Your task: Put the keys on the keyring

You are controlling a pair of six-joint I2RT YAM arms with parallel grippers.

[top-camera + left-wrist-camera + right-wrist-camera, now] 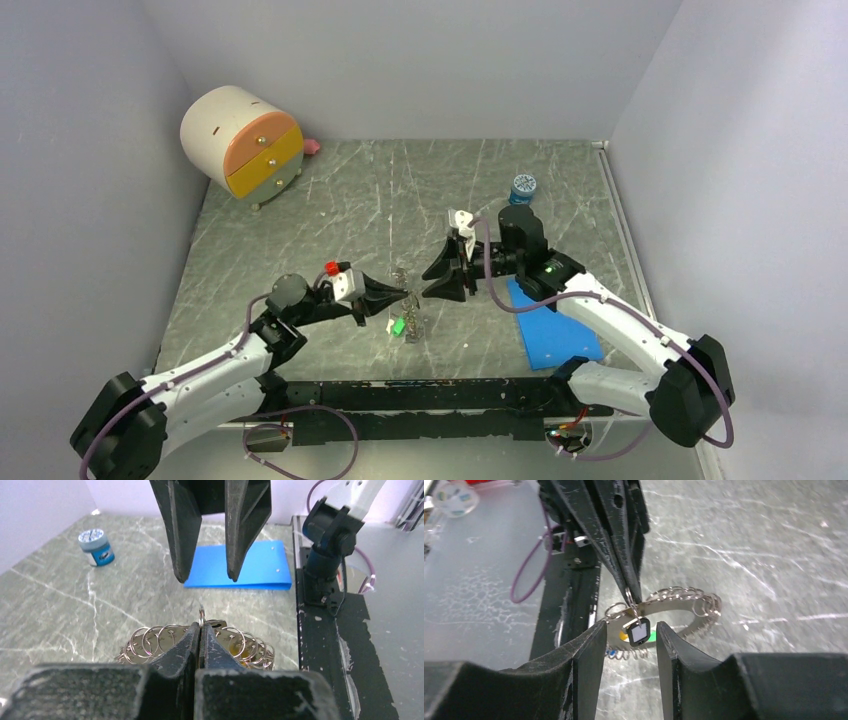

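My left gripper (410, 293) (201, 627) is shut, its tips pinching a small metal ring (201, 614). A black-headed key (639, 631) hangs from that ring. Below it is the keyring (674, 607) (155, 642), a silvery hoop edged with many small loops. Whether the hoop lies flat or is lifted I cannot tell. Bits of green (651, 637) and yellow (623, 636) key heads show behind the black key. My right gripper (630, 630) (425, 284) is open, its fingertips still short of the hanging key.
A blue jar (523, 188) stands at the back right. A blue mat (555, 330) lies under the right arm. A round drawer box (243, 140) sits at the back left. A black rail (420, 395) runs along the near edge.
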